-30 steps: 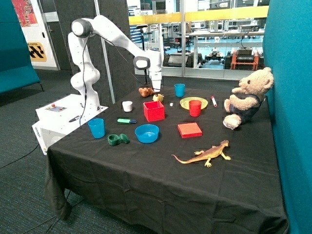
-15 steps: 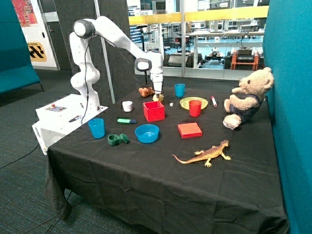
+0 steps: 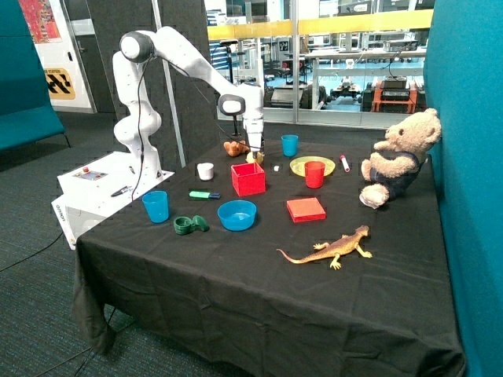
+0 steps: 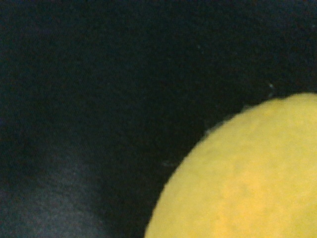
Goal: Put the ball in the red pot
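The ball point(image 3: 254, 157) lies on the black table point(image 3: 259, 275) just behind the red pot point(image 3: 247, 179); the gripper point(image 3: 255, 147) is low over it, and whether its fingers are apart cannot be told; the wrist view shows yellow ball point(image 4: 247, 178) close up; no writing is legible.

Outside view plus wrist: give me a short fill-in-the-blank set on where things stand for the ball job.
1. The gripper is down at the ball, just behind the ____ pot.
2. The pot holds ____ so far.
3. The wrist view shows black cloth and part of the ____.
4. The lizard lies near the table's ____ edge.

Missing words: red; nothing; ball; front
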Controlling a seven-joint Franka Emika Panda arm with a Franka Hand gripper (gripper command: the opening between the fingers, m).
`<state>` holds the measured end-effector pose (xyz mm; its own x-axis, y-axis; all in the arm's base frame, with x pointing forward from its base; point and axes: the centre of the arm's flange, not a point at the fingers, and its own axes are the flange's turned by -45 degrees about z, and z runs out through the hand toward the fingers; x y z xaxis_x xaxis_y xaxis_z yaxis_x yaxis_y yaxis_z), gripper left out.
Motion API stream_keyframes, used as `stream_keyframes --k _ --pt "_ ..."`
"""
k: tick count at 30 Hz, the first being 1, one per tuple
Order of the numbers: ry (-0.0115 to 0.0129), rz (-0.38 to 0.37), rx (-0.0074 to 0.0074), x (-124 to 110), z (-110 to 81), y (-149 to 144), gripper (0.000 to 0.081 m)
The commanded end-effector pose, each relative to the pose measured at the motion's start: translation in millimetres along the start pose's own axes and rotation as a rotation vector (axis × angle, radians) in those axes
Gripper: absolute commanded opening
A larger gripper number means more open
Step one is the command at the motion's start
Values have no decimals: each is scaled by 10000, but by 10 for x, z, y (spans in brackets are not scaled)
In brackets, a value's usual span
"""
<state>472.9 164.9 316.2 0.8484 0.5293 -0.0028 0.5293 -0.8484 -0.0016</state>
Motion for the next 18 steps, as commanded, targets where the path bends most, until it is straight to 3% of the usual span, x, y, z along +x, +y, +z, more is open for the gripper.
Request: stream_keyframes --k 1,12,15,16,18 --pt "28 90 -16 -16 75 -17 760" --pt "28 202 -16 22 93 2 707" --pt "28 296 -15 29 91 -9 547" --pt "28 333 -15 29 89 -12 453" --pt "28 425 -15 31 86 -16 156"
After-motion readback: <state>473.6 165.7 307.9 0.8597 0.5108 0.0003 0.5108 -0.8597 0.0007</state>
